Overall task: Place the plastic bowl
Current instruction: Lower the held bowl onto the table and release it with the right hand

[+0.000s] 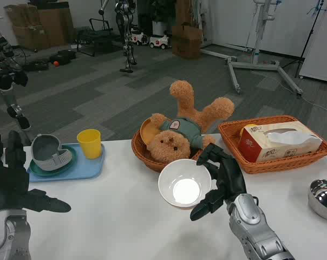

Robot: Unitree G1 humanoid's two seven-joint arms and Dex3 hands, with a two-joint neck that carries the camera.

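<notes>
One white bowl (pixel 184 183) held in right hand (pixel 220 181) fingers; left hand (pixel 9 179) spread wide; two baskets (pixel 293 160).

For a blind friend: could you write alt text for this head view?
The robot's right hand holds a white plastic bowl above the white table, before a round basket holding a teddy bear. Its left hand waits, open.

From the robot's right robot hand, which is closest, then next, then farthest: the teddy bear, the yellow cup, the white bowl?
Measured from the right robot hand:
1. White bowl, held in that hand.
2. Teddy bear, just behind, in the round basket.
3. Yellow cup, far left on the blue tray.
</notes>
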